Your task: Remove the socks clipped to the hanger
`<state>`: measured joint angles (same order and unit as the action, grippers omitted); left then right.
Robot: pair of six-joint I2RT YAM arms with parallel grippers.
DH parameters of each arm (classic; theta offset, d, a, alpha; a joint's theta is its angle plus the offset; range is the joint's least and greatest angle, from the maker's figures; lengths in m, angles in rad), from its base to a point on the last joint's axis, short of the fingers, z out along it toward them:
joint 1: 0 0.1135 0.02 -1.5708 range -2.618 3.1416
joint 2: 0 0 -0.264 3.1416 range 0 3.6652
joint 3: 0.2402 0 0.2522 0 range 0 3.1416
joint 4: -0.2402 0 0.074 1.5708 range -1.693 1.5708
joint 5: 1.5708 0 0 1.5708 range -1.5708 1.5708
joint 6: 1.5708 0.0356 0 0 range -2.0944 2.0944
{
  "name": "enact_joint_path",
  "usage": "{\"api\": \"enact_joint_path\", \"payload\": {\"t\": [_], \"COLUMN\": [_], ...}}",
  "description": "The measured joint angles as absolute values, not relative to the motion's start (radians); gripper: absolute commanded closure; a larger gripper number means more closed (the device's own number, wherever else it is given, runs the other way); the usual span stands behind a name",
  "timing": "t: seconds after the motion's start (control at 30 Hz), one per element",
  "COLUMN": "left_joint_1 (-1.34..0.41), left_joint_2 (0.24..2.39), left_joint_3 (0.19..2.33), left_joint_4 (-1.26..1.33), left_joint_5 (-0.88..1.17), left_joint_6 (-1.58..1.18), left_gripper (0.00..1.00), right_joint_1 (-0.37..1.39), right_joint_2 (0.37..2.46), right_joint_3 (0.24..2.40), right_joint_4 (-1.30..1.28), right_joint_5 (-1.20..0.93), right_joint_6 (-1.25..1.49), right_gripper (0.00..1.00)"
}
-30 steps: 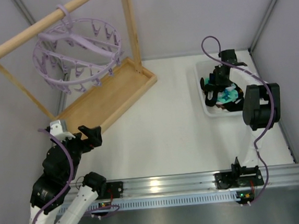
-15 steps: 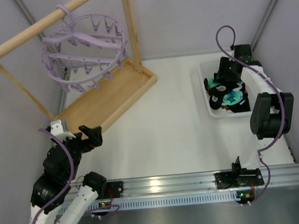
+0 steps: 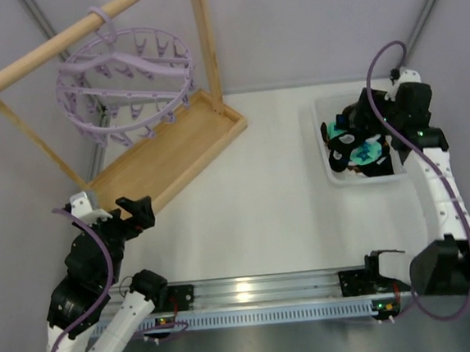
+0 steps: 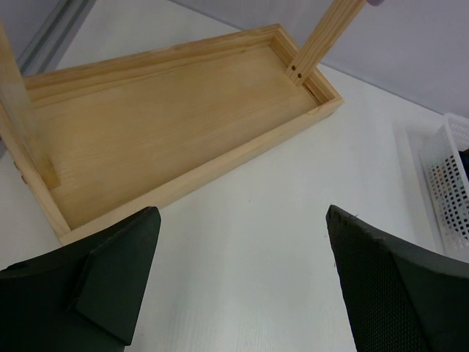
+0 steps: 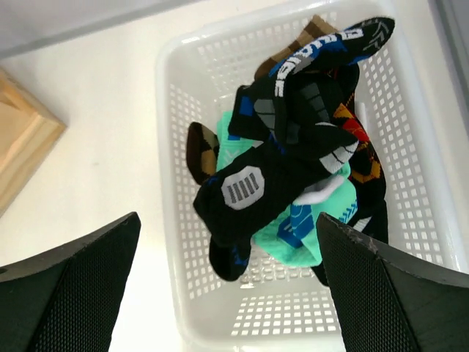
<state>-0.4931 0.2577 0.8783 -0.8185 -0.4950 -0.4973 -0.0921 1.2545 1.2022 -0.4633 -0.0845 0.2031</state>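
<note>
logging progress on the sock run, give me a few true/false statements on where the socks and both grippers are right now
1. The socks lie piled in the white basket. True.
2. A sock hangs clipped on the hanger. False: none of its clips holds a sock.
3. The right gripper is shut on a sock. False: its fingers are wide apart above the basket, holding nothing.
4. The left gripper is open over the table, near the wooden tray. True.
5. The hanger hangs by its hook from the wooden rod. True.
</note>
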Motion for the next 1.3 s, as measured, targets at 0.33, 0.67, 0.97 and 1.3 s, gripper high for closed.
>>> {"api": "enact_joint_path", "payload": {"t": [0.33,0.67,0.97,1.3], "left_joint_1": [-0.477,-0.078,-0.101,-0.182], "left_joint_2": [0.364,0.472,0.328,0.309], "left_joint_3": [0.828,0.772,0.717,0.702], "left_joint_4": [-0.692,-0.611,-0.585,-0.583], "left_joint_5": [-0.555,-0.22,-0.101,-0.086], "left_joint_6": [-0.401,-0.292,-0.26,-0.259], "left_gripper": [0.02,0.02,0.02,0.02], "right_joint_1": [-0.02,0.308,0.351,0.352], "right_joint_2": [0.658,0.515,0.362,0.266], "right_joint_3": [1.031,1.016,0.955,0.942], "right_joint_4": [-0.486,-0.661,-0.765,-0.788], "right_joint_5": [-0.03,0.238,0.399,0.447], "right_joint_6": [0.157,0.115,0.127,0.112], "right_gripper": [0.01,0.01,0.01,0.0]}}
